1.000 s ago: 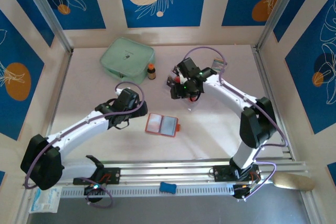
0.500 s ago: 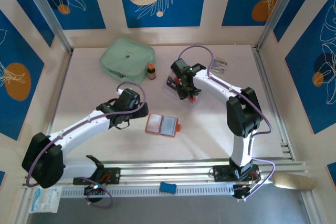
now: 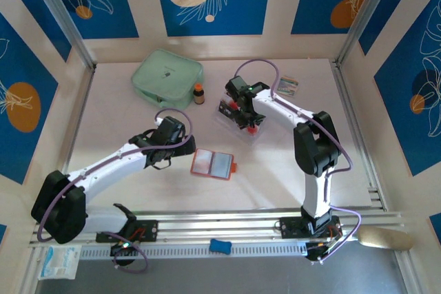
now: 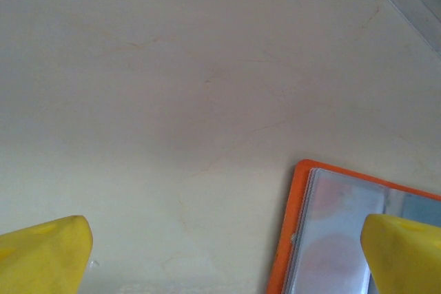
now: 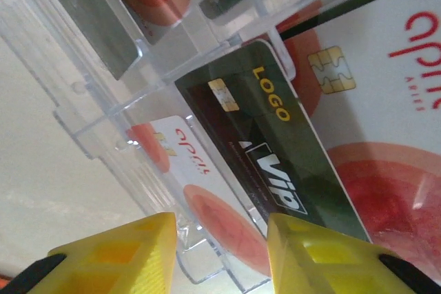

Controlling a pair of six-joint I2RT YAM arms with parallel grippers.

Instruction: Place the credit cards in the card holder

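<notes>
The card holder point(image 3: 212, 164) lies open on the table, orange-red rim up and grey pockets showing. Its left edge point(image 4: 288, 239) sits between my left gripper's point(image 4: 227, 259) wide open yellow fingers. That left gripper point(image 3: 169, 156) hovers just left of the holder. The credit cards stand in a clear plastic rack point(image 3: 249, 127). A black VIP card point(image 5: 275, 149) and pale cards with red round marks point(image 5: 386, 101) show there. My right gripper point(image 5: 220, 253) is down at the rack point(image 5: 103, 135), its fingers partly closed on either side of a pale card point(image 5: 207, 197). Contact is unclear.
A mint-green zip pouch point(image 3: 167, 74) lies at the back left, with a small brown bottle point(image 3: 198, 93) beside it. A multicoloured packet point(image 3: 288, 87) is at the back right. A blue object point(image 3: 220, 244) rests on the front rail.
The right arm lowered its gripper at the card rack, and its fingers narrowed. The left arm has hardly moved.
</notes>
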